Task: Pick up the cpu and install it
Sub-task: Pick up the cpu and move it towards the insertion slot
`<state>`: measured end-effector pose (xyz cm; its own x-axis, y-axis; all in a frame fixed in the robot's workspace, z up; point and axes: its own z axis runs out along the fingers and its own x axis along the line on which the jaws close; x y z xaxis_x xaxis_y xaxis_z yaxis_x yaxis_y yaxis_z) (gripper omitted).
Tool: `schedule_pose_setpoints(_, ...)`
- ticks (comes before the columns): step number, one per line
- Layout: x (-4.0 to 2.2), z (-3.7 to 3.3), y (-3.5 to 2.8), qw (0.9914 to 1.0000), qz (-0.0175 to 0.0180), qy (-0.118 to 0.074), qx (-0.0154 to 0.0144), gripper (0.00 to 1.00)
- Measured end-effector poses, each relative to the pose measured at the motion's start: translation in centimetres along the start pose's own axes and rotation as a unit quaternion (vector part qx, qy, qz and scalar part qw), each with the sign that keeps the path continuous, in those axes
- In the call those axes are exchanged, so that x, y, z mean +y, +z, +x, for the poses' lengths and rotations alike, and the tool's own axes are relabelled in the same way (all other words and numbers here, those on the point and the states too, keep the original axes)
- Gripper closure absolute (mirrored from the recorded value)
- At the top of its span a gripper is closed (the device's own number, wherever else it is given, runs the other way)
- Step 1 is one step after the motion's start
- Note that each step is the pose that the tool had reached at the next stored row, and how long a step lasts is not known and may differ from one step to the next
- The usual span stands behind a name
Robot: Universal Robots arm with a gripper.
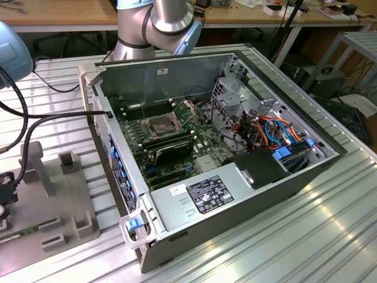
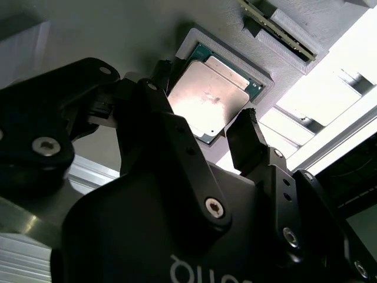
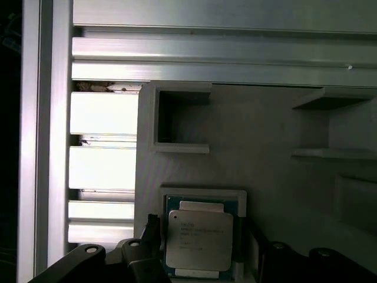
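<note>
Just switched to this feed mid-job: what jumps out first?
In both wrist views, the silver-topped cpu sits in a recess of the grey fixture, the open gripper straddling it. In the exterior view, the open computer case bares its motherboard and socket.

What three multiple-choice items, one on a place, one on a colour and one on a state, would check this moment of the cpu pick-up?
1. Where is the cpu?
A) in the case's socket
B) in a recess of the grey fixture
C) lifted in the air

2. What colour is its top?
A) silver-grey
B) gold
C) black

3. How is the gripper?
A) shut on a memory stick
B) shut on the cpu
C) open, one finger on each side of the cpu

Answers:
1 B, a raised rim frames it in both wrist views.
2 A, the metal lid is dull silver.
3 C, the fingers stand outside the rim in the first wrist view.
</note>
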<state>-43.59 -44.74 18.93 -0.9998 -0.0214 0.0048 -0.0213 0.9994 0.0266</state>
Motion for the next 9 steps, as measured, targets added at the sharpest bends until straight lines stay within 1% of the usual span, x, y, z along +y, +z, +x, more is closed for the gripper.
schedule_pose_setpoints(8,0.0,0.0,-0.09,1.0,0.0,0.0,0.0,0.34)
schedule_pose_setpoints(9,0.0,0.0,-0.09,1.0,0.0,0.0,0.0,0.36)
